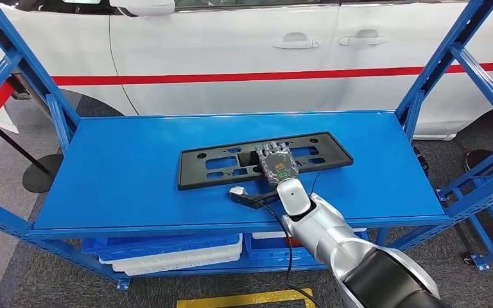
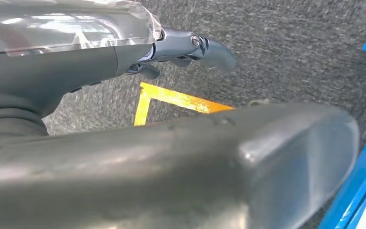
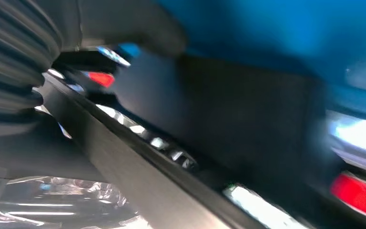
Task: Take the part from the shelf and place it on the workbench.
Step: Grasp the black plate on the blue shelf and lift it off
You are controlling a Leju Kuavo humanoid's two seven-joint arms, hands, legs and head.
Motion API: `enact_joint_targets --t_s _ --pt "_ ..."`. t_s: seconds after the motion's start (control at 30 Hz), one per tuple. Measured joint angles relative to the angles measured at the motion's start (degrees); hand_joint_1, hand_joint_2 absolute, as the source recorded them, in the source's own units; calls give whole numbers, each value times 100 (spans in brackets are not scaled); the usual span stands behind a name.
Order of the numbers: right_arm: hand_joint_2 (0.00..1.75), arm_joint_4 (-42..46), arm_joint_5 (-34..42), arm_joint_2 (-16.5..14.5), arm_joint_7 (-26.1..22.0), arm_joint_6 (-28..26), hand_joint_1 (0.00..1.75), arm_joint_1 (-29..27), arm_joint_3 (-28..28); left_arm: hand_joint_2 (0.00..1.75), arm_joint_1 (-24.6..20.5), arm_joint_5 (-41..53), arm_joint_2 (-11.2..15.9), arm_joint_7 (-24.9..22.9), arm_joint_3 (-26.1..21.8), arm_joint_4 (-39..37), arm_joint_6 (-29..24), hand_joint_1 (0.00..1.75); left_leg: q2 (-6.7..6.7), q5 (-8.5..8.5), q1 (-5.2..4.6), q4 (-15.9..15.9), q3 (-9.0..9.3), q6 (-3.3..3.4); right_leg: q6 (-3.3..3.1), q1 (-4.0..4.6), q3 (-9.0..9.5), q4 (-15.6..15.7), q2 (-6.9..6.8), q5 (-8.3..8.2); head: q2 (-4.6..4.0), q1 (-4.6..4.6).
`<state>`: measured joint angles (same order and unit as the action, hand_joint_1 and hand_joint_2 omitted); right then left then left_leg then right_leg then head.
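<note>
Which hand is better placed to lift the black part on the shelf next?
The right hand: it grips the middle of the part on the shelf. The left hand hangs over the floor, away from the part.

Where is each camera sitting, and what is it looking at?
Head view: high on the robot, looking down at the blue shelf; the right robot hand grips the black part.
Left wrist view: looks down at grey floor past the left robot hand.
Right wrist view: close, blurred, against the black part, shared with the head view.
</note>
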<state>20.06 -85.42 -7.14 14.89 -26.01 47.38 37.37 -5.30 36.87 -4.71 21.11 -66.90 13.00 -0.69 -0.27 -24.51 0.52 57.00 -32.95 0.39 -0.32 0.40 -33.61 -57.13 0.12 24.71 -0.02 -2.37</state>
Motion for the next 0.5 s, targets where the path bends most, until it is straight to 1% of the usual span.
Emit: enact_joint_targets --t_s 0.07,0.1,0.13,0.17,0.2,0.23,0.27,0.3,0.33,0.37,0.4,0.43,0.47,0.5 --pt "175 -26 -2 23 -14 -8 175 7 -54 0 -2 -10 9 13 0 0 7 0 6 -19 -2 8 2 -58 -38 -26 10 41 9 -28 0 0" --pt "175 -38 -3 30 -26 -11 175 12 -79 0 -3 -12 13 20 0 -1 11 0 8 -96 -1 106 -36 -85 -68 -47 23 68 5 -43 0 -1" --pt "175 -49 -4 33 -40 -10 175 12 -104 0 -5 -12 16 26 0 -1 15 0 9 -232 3 317 -125 -112 -95 -69 37 94 -2 -56 0 -1" --pt "175 -60 -4 37 -54 -14 175 4 -125 0 -4 -12 18 31 0 -1 17 0 9 -419 21 649 -273 -135 -112 -75 44 104 -10 -61 0 -1" --pt "175 -72 -4 41 -64 -23 175 -6 -145 0 -1 -12 20 33 0 -2 19 0 9 -616 34 1061 -462 -161 -125 -75 41 103 -15 -60 0 -2" --pt "175 -81 -5 45 -70 -36 175 -17 -161 0 4 -12 24 33 0 -1 19 0 9 -752 45 1428 -635 -184 -126 -73 39 101 -15 -59 0 -2" --pt "175 -91 -7 50 -79 -55 175 -27 -172 0 8 -11 30 34 0 -1 19 0 10 -788 54 1641 -739 -202 -125 -73 40 99 -13 -56 0 -2" --pt "175 -100 -9 54 -87 -78 175 -32 -184 0 9 -5 34 35 0 -1 19 0 10 -706 63 1624 -736 -214 -118 -75 45 94 -9 -52 0 -2" --pt "175 -105 -11 55 -94 -98 175 -34 -198 0 5 4 39 39 0 -1 18 0 11 -523 72 1366 -618 -217 -106 -79 54 86 -3 -43 0 -2" --pt "175 -109 -13 56 -98 -115 175 -34 -218 0 -2 14 44 48 0 -1 17 0 12 -294 79 945 -421 -213 -88 -83 63 73 2 -29 0 -2" --pt "175 -114 -13 60 -100 -129 175 -34 -243 0 -11 26 48 66 0 -1 17 0 12 -136 77 533 -222 -199 -62 -76 61 53 6 -11 0 -2" --pt "175 -118 -15 64 -104 -142 175 -34 -268 0 -21 36 49 92 0 0 17 0 7 -37 71 231 -83 -170 -33 -68 50 33 9 0 0 -1" --pt "175 -123 -23 70 -111 -162 175 -35 -293 0 -26 48 50 130 0 0 19 0 3 -7 60 69 -13 -138 -6 -59 36 18 11 6 0 -1" --pt "175 -128 -41 78 -130 -189 175 -38 -321 0 -29 62 50 177 0 0 24 0 -1 -30 45 38 -5 -100 22 -52 22 12 13 5 0 0"
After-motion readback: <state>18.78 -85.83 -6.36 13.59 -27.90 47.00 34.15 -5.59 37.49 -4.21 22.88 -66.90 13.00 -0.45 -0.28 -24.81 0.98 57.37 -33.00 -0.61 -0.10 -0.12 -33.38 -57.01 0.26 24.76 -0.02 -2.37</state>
